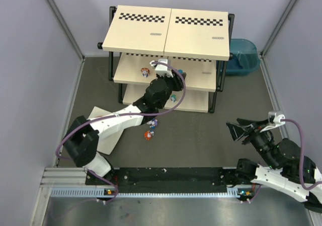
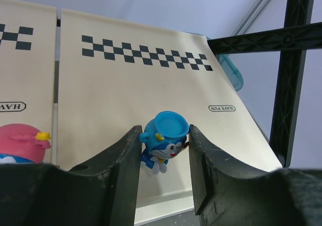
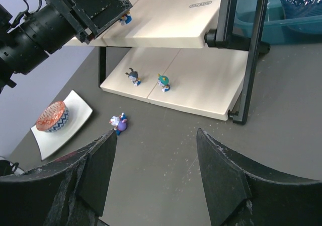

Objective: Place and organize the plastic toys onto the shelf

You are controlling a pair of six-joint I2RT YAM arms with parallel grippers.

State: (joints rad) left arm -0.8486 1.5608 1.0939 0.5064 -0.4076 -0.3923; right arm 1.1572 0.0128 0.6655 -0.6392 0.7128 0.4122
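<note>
The blue-hatted figurine [image 2: 163,144], blue and white with its smiling face toward the wrist camera, is pinched in the left gripper [image 2: 164,131] over the shelf's [image 2: 126,85] middle tier, near upright but leaning, near a pink-headed figurine [image 2: 20,144]. On the bottom tier stand a dark figurine [image 3: 133,76] and a teal-capped figurine [image 3: 163,82]; a purple toy [image 3: 119,124] lies on the table [image 3: 166,160], where the right gripper [image 3: 156,134] hangs spread wide, empty

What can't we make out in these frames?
Top view: tips of the left tool and the blue toy it holds, hidden under its wrist.
Left wrist: pink-headed toy, body cut off by a finger and frame edge.
Top view: rear of the shelf lower tiers, covered by top boards.
</note>
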